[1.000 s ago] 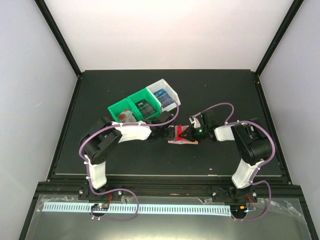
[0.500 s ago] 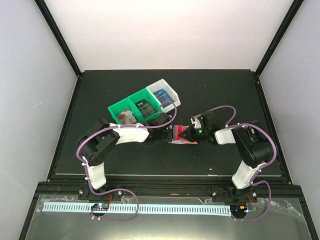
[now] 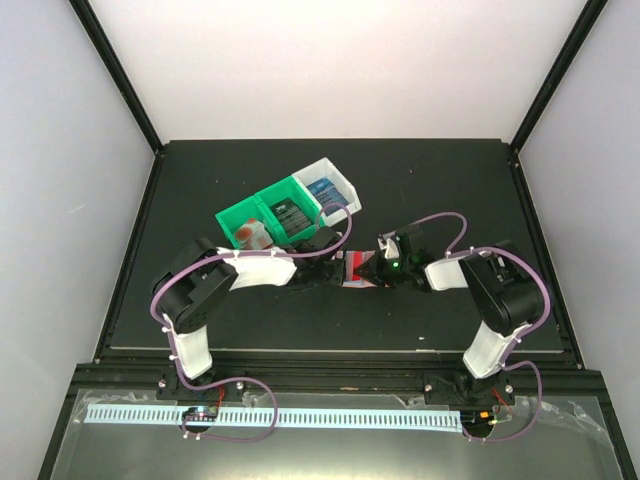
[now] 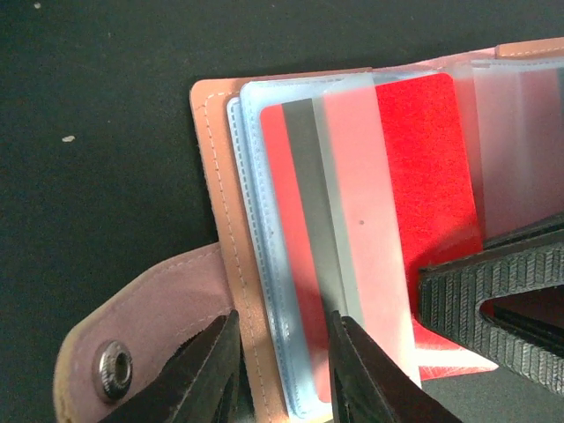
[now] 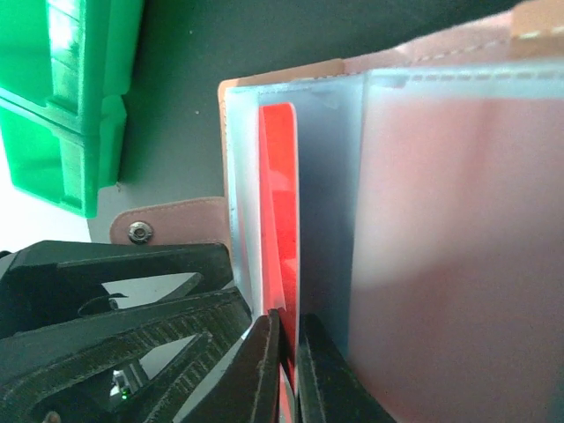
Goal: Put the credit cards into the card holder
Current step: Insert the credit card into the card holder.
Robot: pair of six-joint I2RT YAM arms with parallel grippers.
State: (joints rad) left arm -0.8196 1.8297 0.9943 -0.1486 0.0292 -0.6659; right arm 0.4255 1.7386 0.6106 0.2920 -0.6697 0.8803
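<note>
Left claw (image 4: 282,333) clamps the salmon leather folding card holder (image 4: 217,176). Right claw (image 5: 286,324) pinches the red plastic credit card (image 5: 277,176) inside it.

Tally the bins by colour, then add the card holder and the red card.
Green bins: 2
White bin: 1
Card holder: 1
Red card: 1
Total: 5
</note>
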